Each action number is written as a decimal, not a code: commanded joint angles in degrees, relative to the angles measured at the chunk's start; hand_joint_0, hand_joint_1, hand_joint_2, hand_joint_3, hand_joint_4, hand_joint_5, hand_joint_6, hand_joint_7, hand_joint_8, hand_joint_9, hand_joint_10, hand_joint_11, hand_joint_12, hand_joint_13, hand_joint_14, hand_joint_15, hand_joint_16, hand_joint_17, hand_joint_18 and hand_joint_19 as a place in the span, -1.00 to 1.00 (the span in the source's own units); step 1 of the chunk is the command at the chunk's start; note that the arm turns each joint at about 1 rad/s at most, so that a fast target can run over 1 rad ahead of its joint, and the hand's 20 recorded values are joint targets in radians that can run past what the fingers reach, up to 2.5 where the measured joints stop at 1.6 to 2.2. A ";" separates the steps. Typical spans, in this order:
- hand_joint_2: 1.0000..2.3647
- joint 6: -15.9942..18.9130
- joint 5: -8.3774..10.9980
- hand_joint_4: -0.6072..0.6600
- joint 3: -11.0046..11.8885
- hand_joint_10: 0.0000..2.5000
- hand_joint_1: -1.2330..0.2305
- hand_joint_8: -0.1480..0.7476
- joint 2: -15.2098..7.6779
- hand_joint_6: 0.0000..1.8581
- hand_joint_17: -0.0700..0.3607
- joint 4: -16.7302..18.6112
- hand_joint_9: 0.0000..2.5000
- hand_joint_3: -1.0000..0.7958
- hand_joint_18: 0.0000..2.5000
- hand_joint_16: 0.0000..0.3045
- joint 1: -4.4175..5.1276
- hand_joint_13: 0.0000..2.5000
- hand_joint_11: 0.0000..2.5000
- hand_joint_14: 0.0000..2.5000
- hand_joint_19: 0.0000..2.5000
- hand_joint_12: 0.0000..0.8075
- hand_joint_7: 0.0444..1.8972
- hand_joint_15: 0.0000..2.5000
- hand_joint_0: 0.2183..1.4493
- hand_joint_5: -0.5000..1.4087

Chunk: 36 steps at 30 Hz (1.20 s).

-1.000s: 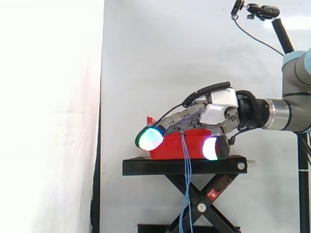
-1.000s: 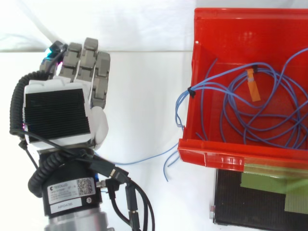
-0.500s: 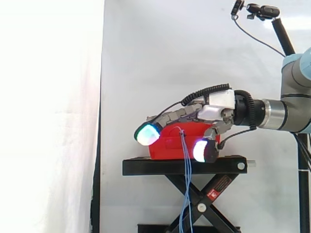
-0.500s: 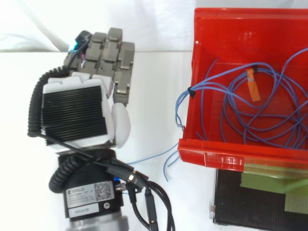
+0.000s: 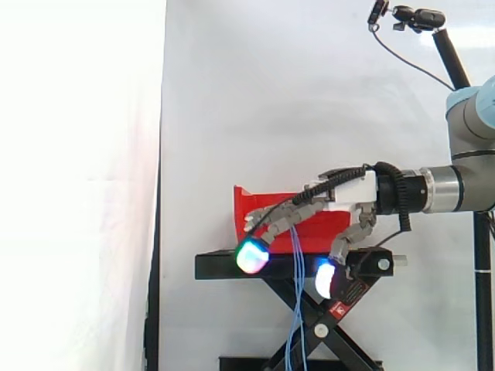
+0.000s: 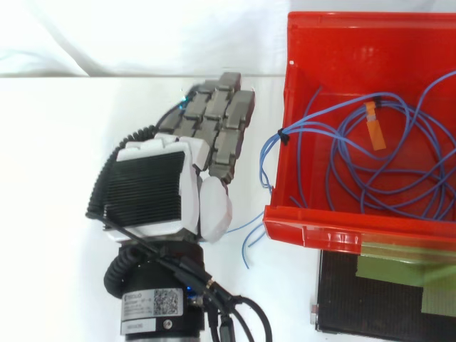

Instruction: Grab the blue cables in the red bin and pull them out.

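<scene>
The red bin (image 6: pixel 356 231) fills the right of the top view, with a tangle of blue cables (image 6: pixel 296 128) and an orange tag (image 6: pixel 373 125) inside. A few strands spill over its left wall, and their loose ends (image 6: pixel 246 239) lie beside the thumb. My hand (image 6: pixel 153 192) hovers back-up just left of the bin, open, its fingers relaxed and pointing along the bin wall with nothing in them. In the side view the hand (image 5: pixel 344 189) is in front of the bin (image 5: pixel 247 205), its glowing fingertips (image 5: pixel 251 255) drooping below the stand top. Blue cables (image 5: pixel 295 309) hang down past them.
The bin sits on a black scissor stand (image 5: pixel 224 267). A strip of green tape (image 6: pixel 399 274) lies on the stand top below the bin. A white curtain backs the scene. A camera on a pole (image 5: pixel 418 17) stands at the upper right.
My hand has moved right, close to the bin's left wall, and dropped lower. Its fingers now bend downward past the stand top. The cables have not moved.
</scene>
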 commanded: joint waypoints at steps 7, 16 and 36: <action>-1.00 -4.56 0.87 0.36 0.00 -0.99 -0.69 -0.08 0.00 -0.99 -0.06 -2.11 -0.83 -1.00 -0.91 -0.61 0.05 -0.85 -0.81 -1.00 -0.83 -0.06 -0.47 -0.95 -0.19 0.03; -1.00 -6.06 0.78 0.34 0.00 -0.99 -0.71 -0.08 0.00 -0.99 -0.05 -1.50 -0.82 -1.00 -0.90 -0.61 0.23 -0.85 -0.81 -1.00 -0.82 -0.06 -0.47 -0.95 -0.20 0.02; -1.00 -14.58 0.96 0.39 0.09 -0.99 -0.72 -0.06 0.09 -0.99 -0.08 0.17 -0.75 -1.00 -0.82 -0.62 0.32 -0.79 -0.74 -1.00 -0.80 -0.06 -0.41 -0.93 -0.18 0.11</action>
